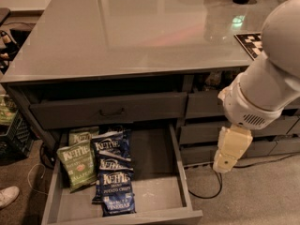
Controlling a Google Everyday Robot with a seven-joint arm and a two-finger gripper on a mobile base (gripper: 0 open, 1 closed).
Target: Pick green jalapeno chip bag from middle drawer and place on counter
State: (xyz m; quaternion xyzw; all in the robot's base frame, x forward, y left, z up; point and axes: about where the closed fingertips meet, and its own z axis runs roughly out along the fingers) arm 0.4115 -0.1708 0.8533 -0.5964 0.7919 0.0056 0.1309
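The middle drawer [157, 184] is standing open, exposing the green jalapeno chip bag [77, 165] lying at its left. The gripper [228, 150] is hanging beyond the drawer's right wall; whether it is spread or pressed together cannot be told.

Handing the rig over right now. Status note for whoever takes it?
Tool: outside the drawer, off its right side, low in front of the right-hand drawers.
Green jalapeno chip bag: lying at the left of the middle drawer, beside the dark blue bags.
Done: drawer is open.
Left: reach in, grasp the bag, lift it, set it on the counter.
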